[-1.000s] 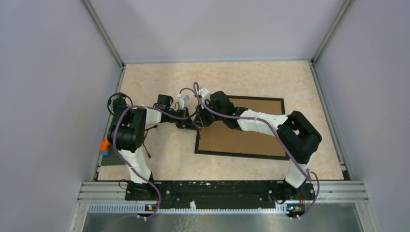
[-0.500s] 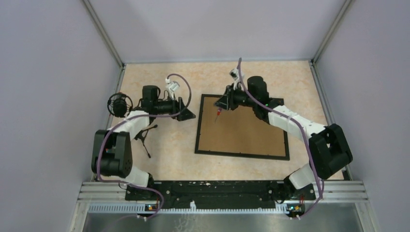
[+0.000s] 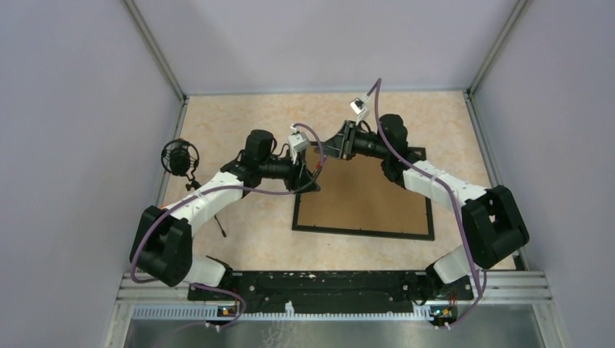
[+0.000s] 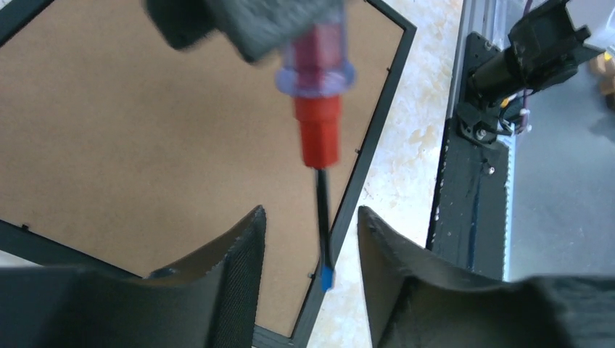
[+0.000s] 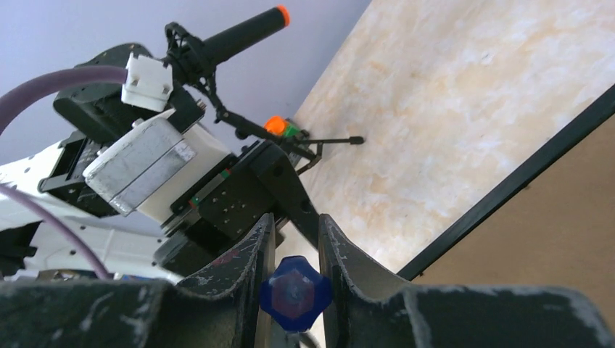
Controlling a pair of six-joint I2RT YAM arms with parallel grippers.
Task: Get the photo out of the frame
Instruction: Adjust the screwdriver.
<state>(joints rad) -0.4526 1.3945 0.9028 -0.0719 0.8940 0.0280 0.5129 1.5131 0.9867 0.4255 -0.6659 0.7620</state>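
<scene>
Left gripper (image 4: 310, 239) swung back in, jaws apart flanking the red-and-blue-handled screwdriver (image 4: 318, 109) clamped in the right gripper (image 5: 295, 221); thin black rectangular frame (image 3: 362, 233) lies back-up, brown backing board (image 3: 362, 196) on, photo unseen, so I read handover.

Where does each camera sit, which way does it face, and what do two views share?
Top: above and behind the bases, facing down at the table and frame; left arm and right arm show.
Left wrist: on the left arm, facing down on the frame's brown back; the open left tool shows.
Right wrist: on the right arm, facing the left arm; the right tool shows, gripping the screwdriver.
Shared: both wrist views show the screwdriver and frame.
</scene>
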